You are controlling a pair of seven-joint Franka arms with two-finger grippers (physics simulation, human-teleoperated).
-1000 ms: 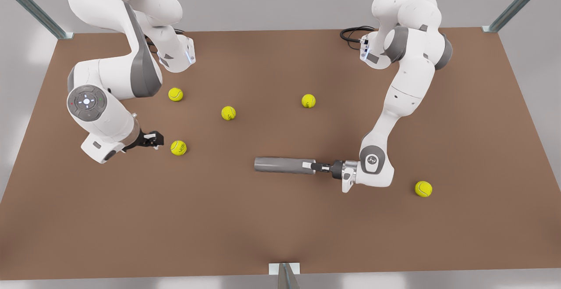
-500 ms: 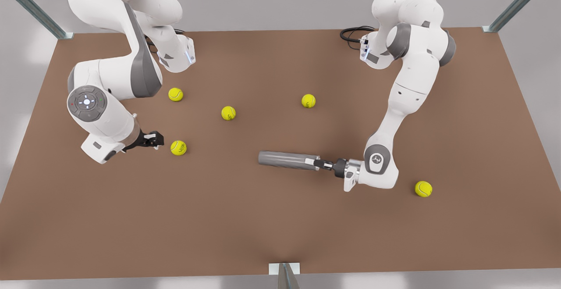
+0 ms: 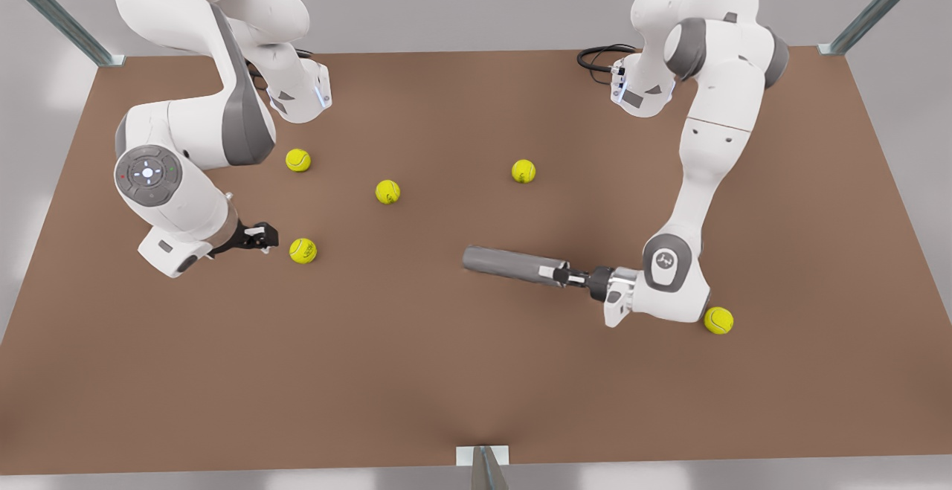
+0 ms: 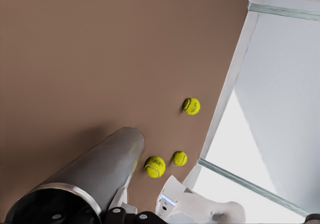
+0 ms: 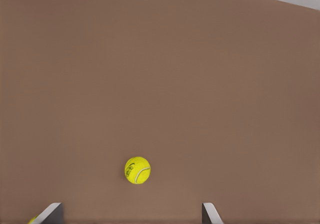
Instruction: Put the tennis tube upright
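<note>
Dark grey and metallic, the tennis tube [image 3: 512,265] is being held on its side just above the brown table [image 3: 446,386], right of centre in the front view, its length running roughly left to right with the right end a little nearer the near edge. In the left wrist view the tube [image 4: 95,174] is showing its lighter silvery rim close to the camera and its far end pointing away across the tabletop.

The left gripper [image 3: 559,275] is pinching the tube's right end, its fingers pressed onto the rim, with its white arm reaching in from the front view's right.

Five yellow-green tennis balls are sitting loose on the table, all apart from the tube. One ball [image 3: 718,320] is lying just beside the left arm's wrist, on the right. Another [image 3: 523,171] is resting farther back, beyond the tube. A third [image 3: 387,192] is sitting near the middle and a fourth [image 3: 297,160] farther left.

The right gripper [image 3: 262,238] is hovering at the front view's left, its fingers [image 5: 50,215] spread wide, facing the fifth ball [image 3: 303,250] just beside it; that arm is waiting.
</note>
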